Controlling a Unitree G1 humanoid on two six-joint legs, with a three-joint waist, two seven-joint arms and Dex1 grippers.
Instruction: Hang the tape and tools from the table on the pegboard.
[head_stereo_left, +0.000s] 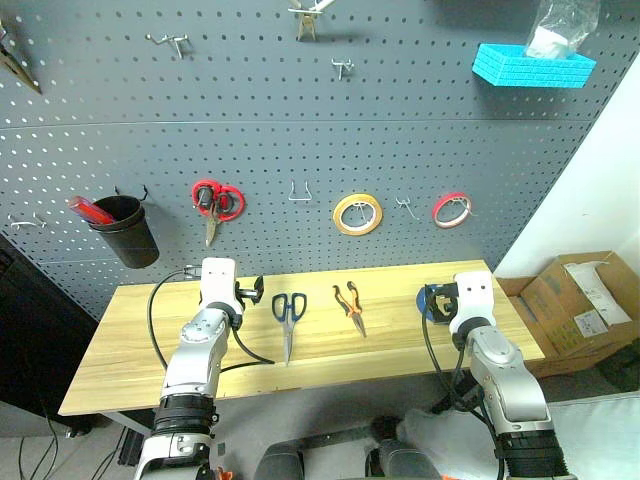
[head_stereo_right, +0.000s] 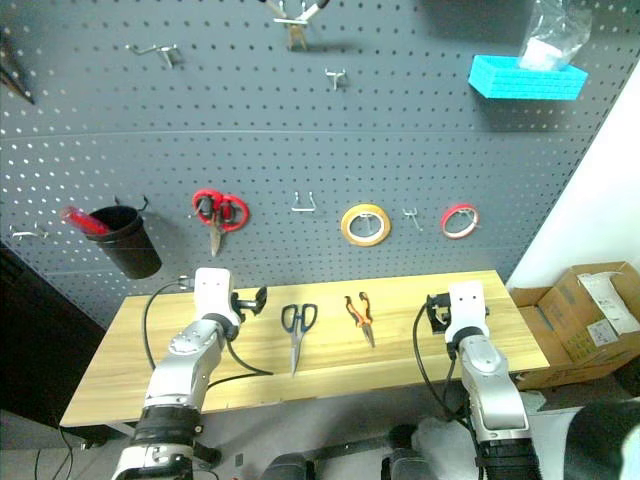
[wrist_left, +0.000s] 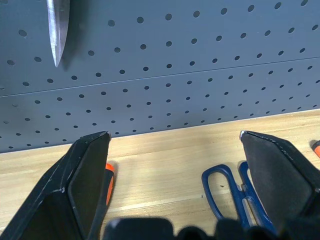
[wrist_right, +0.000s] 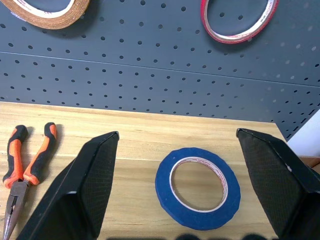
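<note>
The right wrist view is showing the blue tape (wrist_right: 197, 187) lying flat on the worktop (wrist_right: 125, 135); both end effectors (wrist_left: 175, 145) (wrist_right: 177, 135) are gaping wide, empty. The scissors (head_stereo_left: 288, 320) are pointing toward the robot.

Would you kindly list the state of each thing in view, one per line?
blue tape: flat on the table, not hung
pliers: on table, handles apart
dark-handled scissors: on table, blades together
screwdriver: on table
left hand: open, empty
right hand: open, empty
red scissors: hung on the pegboard
yellow tape: hung
red tape: hung
</note>
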